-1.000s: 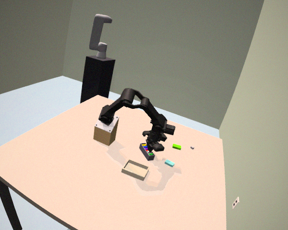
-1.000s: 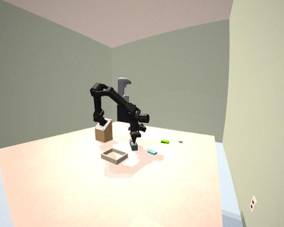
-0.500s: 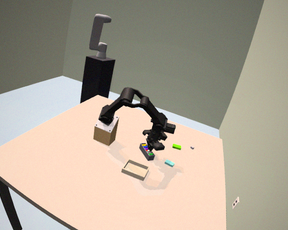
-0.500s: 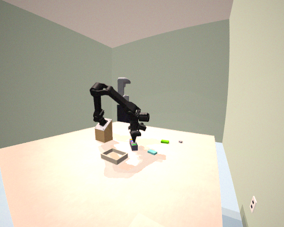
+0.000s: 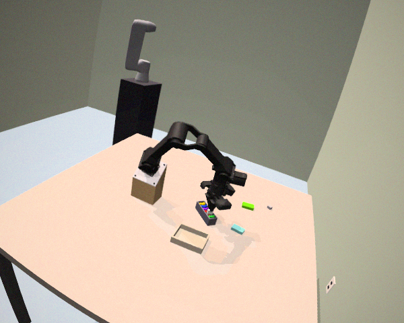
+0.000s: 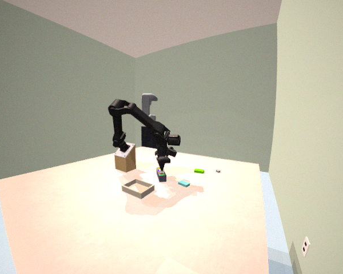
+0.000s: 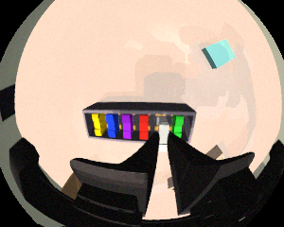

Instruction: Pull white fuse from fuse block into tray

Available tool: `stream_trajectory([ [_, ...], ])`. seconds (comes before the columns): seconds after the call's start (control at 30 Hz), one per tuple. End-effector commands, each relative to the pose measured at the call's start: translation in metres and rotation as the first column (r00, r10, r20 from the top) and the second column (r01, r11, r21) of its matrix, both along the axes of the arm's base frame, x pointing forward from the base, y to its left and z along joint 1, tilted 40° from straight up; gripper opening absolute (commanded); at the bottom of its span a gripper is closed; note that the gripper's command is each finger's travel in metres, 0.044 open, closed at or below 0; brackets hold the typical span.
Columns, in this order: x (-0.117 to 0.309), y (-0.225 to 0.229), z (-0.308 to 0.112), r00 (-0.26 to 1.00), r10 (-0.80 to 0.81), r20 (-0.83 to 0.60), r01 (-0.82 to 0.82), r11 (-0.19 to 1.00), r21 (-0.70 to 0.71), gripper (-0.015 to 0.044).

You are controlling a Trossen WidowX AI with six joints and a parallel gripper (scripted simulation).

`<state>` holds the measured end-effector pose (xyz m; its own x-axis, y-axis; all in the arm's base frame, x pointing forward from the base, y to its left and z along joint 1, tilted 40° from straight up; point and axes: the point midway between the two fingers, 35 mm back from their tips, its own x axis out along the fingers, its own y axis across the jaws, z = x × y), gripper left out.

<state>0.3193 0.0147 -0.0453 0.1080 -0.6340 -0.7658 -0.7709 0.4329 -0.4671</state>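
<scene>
The dark fuse block [image 5: 205,212] stands on the table and holds a row of coloured fuses; in the wrist view [image 7: 141,123] they run yellow, blue, purple, red, white, green. My gripper [image 7: 163,136] reaches straight down onto the block and is shut on the white fuse [image 7: 163,132], which is up out of its slot between the red and green fuses. In the top and exterior views the gripper [image 5: 210,209] [image 6: 161,170] stands right over the block [image 6: 160,176]. The open tray [image 5: 189,237] [image 6: 138,188] lies on the table in front of the block and is empty.
A cyan block [image 5: 237,228] [image 7: 218,55] and a green block [image 5: 248,205] lie to the right of the fuse block. A small grey piece [image 5: 269,207] lies farther right. The arm's wooden base box [image 5: 148,186] stands to the left. A black pedestal [image 5: 136,109] stands behind the table.
</scene>
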Motion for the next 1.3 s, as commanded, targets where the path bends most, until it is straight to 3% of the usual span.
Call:
stream_trajectory([
  [0.0, 0.0, 0.002, 0.002, 1.0, -0.003, 0.002, 0.003, 1.0, 0.004, 0.0],
  [1.27, -0.003, 0.02, 0.024, 1.0, -0.002, 0.001, 0.002, 1.0, 0.003, 0.0],
])
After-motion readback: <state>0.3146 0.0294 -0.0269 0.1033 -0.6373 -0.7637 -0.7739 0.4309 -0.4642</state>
